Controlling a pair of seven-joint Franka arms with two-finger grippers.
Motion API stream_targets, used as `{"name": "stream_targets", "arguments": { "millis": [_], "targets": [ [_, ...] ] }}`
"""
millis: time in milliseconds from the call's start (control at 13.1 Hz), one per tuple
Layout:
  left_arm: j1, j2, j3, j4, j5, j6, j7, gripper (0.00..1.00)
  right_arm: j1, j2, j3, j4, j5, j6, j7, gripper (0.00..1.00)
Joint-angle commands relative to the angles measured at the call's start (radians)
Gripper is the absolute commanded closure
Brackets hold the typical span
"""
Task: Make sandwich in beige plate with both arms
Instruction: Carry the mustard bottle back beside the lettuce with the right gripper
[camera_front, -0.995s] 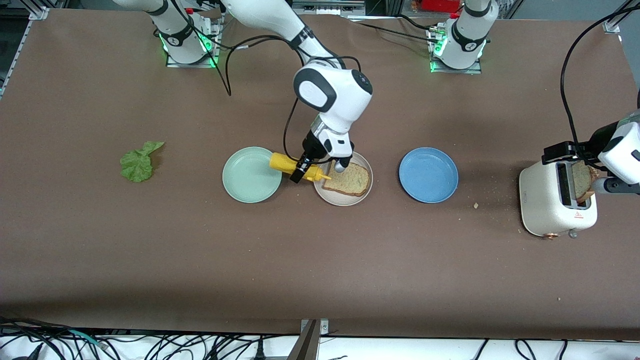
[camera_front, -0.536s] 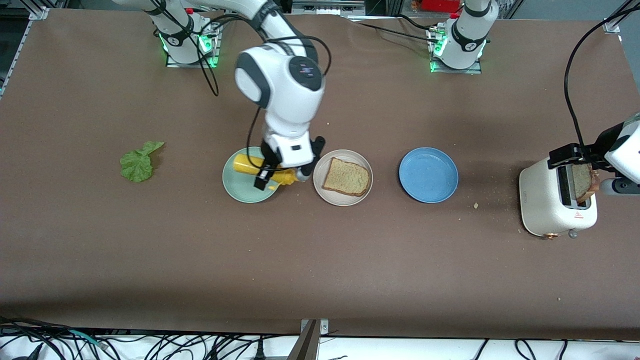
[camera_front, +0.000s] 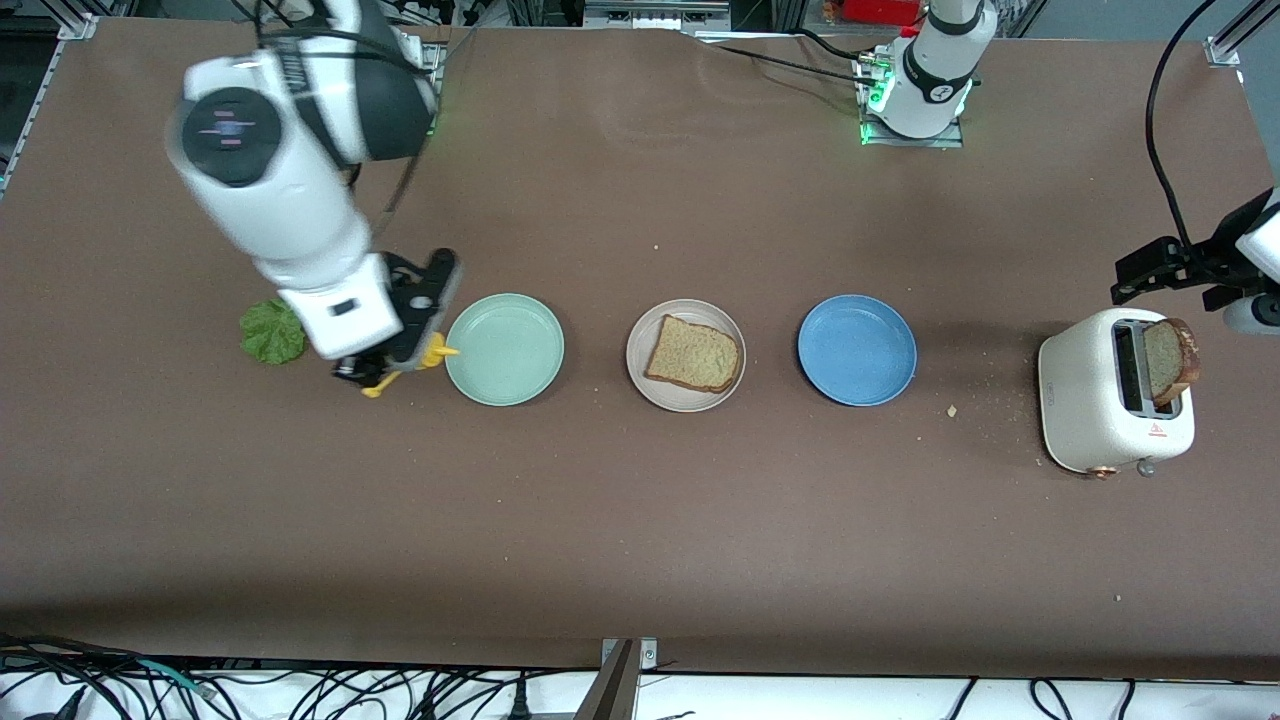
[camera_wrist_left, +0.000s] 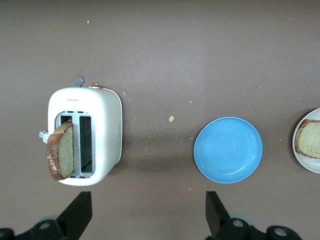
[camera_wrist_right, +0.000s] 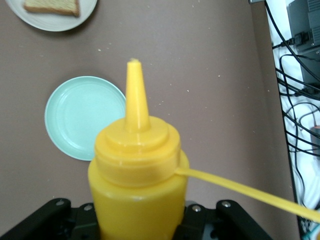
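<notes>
Your right gripper (camera_front: 385, 370) pinches a yellow plastic squeeze bottle (camera_wrist_right: 136, 192) beside the mint-green plate (camera_front: 505, 349). Your left gripper (camera_wrist_left: 147, 212) hangs spread high up near the white toaster (camera_front: 1110, 405). One toasted bread slice (camera_front: 694, 354) lies in the round beige plate (camera_front: 640, 378).

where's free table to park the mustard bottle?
Bare table between the mint-green plate and beige plate, and the wide strip nearer the front camera. Tight by the lettuce leaf, where the right gripper carries the yellow squeeze bottle.

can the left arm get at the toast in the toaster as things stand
Probably yes: the left gripper hangs open high up near the toaster, and the toast stands up out of its slot with nothing over it.
</notes>
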Motion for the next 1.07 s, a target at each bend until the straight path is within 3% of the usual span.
{"name": "stream_targets", "arguments": {
  "millis": [0,153,459,842,995],
  "targets": [
    [-0.008,-0.053,0.005,-0.06,-0.025,0.043,-0.023,0.0,-0.019,-0.037,-0.139,-0.056,0.256,-0.026,-0.246,1.0],
    [-0.009,-0.05,0.002,-0.058,-0.025,0.059,-0.026,0.0,-0.044,-0.031,-0.225,-0.08,0.411,-0.053,-0.368,1.0],
    [-0.009,-0.036,0.0,-0.043,-0.027,0.071,-0.026,0.0,-0.212,0.02,-0.229,-0.094,0.654,-0.124,-0.574,1.0],
    [-0.003,-0.036,0.002,-0.049,-0.07,0.07,-0.015,0.0,-0.309,0.061,-0.229,-0.126,0.821,-0.184,-0.69,1.0],
    [-0.008,-0.027,0.002,-0.054,-0.07,0.067,-0.015,0.0,-0.343,0.093,-0.227,-0.194,0.978,-0.19,-0.781,1.0]
  ]
}}
